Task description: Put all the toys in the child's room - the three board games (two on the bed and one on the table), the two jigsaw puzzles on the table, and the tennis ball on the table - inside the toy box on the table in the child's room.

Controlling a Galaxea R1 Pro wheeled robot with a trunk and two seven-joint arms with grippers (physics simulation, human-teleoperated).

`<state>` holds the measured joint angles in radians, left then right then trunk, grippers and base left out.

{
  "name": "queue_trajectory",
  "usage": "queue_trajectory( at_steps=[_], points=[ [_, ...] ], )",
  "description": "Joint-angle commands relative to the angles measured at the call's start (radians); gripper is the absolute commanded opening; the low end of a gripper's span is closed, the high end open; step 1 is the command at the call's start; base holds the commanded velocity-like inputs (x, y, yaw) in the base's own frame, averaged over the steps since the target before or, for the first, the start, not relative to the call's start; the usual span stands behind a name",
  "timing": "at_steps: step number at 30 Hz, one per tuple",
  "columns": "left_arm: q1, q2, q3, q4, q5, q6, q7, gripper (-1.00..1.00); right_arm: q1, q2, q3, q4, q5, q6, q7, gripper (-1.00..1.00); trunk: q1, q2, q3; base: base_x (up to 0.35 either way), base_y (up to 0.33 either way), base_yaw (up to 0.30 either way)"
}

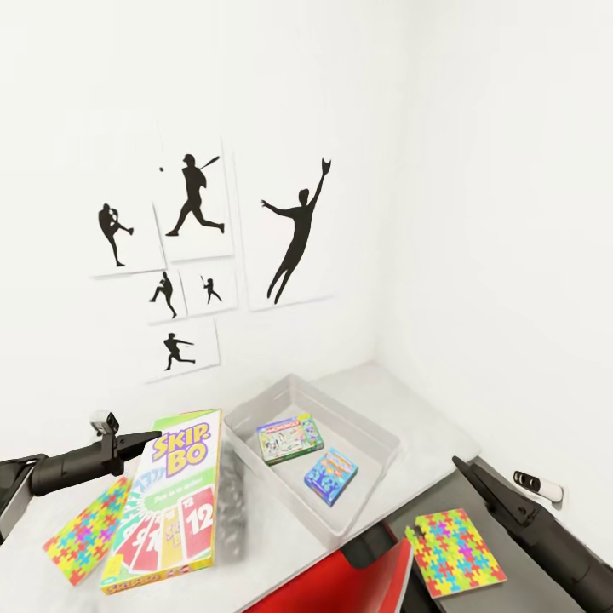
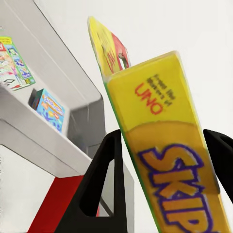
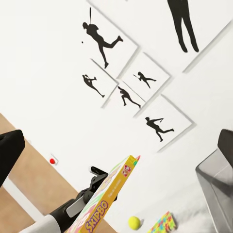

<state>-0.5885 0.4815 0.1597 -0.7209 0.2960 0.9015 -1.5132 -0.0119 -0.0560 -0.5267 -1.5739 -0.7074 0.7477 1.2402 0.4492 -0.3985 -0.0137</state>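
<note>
Your left gripper [image 1: 146, 443] is pinching the yellow Skip-Bo game box [image 1: 170, 502] by its top edge, one finger [image 2: 104, 184] on each face, holding it tilted above the grey table [image 1: 409, 400]. Just beyond the box's far side, the toy box [image 1: 375, 430] is already holding two smaller board games [image 1: 290, 439] [image 1: 331, 476]. A jigsaw puzzle [image 1: 88, 531] is lying under your left arm. Your right gripper [image 1: 468, 472] is hovering well apart, its fingers spread, a second puzzle [image 1: 455, 553] beside it. A tennis ball [image 3: 134, 223] is resting past the held box.
</note>
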Motion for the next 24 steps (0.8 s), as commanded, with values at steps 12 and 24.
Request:
queue_trajectory(
  at_steps=[12,24],
  points=[
    [-0.001,0.0,0.0,0.0,0.001,0.01,-0.003,-1.0,0.0,0.001,-0.001,0.001,-0.003,0.005,0.001,1.0,0.001,-0.002,-0.001,0.1,0.03,0.0],
    [-0.001,0.0,0.0,0.0,0.0,0.01,-0.003,-1.0,-0.001,-0.001,-0.001,0.005,-0.004,0.009,0.001,1.0,0.001,-0.002,-0.001,0.007,0.002,0.0]
  ],
)
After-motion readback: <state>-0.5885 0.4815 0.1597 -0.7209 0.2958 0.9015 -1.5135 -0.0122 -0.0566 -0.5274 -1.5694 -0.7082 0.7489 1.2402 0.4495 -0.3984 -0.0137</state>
